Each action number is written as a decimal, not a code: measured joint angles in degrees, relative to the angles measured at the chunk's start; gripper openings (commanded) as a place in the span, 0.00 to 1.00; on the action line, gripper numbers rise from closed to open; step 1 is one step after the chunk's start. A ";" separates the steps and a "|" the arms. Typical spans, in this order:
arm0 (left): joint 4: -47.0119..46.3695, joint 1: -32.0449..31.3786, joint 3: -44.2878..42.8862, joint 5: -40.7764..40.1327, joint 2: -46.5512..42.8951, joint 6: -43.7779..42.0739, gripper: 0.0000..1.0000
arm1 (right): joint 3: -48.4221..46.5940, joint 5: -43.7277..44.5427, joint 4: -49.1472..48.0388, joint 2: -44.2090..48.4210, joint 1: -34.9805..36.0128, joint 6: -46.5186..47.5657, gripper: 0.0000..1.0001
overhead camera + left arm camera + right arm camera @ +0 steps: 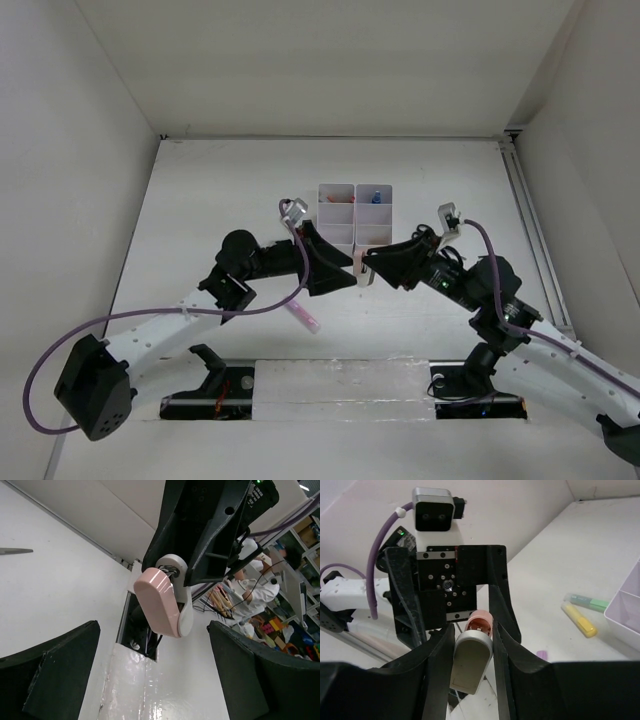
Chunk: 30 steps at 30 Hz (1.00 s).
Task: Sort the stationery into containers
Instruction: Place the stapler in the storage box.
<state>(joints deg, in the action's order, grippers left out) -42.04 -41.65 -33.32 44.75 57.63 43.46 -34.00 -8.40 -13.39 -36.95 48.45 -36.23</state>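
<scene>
Gripping a pink-and-white item of unclear kind, the right jaws face the left jaws, spread wide and empty.

pink highlighter 1 | yellow highlighter 1 | green highlighter 1 | organiser tray 1 | pink-and-white piece 1

The right gripper pinches a grey-and-pink item between its fingers. The left gripper faces it, its fingers spread wide to either side of the pink end. On the table, a yellow highlighter and a green highlighter lie just beside the tray.
</scene>
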 measured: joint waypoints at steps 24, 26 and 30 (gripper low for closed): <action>-9.38 -0.28 1.57 2.93 3.06 4.24 0.42 | 0.31 -4.83 -10.49 -6.19 0.74 -1.92 0.00; -10.23 -0.37 1.57 3.21 3.52 4.81 0.35 | 0.33 -5.29 -11.15 -6.82 0.72 -2.03 0.00; -11.43 -0.37 1.57 4.24 4.20 6.10 0.02 | 0.85 -5.81 -13.27 -7.91 0.66 -2.56 0.00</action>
<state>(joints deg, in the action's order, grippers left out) -53.47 -42.02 -31.75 48.99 61.82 49.56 -33.15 -14.22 -26.65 -44.86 49.10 -38.79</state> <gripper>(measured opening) 0.180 0.383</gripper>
